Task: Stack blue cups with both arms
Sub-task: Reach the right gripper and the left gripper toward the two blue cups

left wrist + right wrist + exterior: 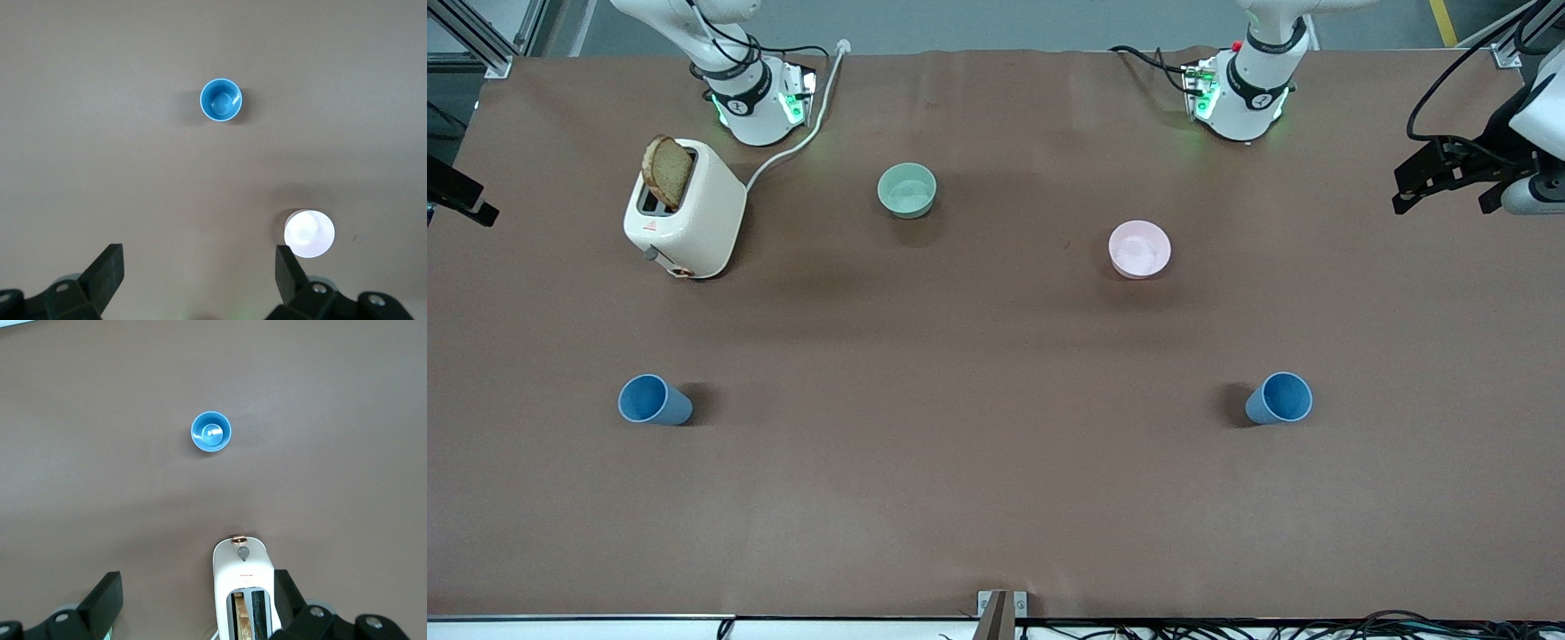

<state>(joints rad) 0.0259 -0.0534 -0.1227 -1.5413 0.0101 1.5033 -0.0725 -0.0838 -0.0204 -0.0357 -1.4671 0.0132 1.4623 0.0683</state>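
Note:
Two blue cups stand upright and far apart on the brown table. One blue cup (655, 400) is toward the right arm's end and also shows in the right wrist view (211, 432). The other blue cup (1279, 397) is toward the left arm's end and also shows in the left wrist view (221, 100). My left gripper (198, 267) is open and empty, high over the table beside the pink bowl (309, 233). My right gripper (195, 593) is open and empty, high over the toaster (243, 587). Both grippers show in the front view.
A white toaster (685, 218) with a slice of bread sticking up stands near the right arm's base, its cord running to the table's edge. A pale green bowl (907, 189) and the pink bowl (1139, 249) sit farther from the front camera than the cups. Dark equipment (1449, 173) juts in at the edge.

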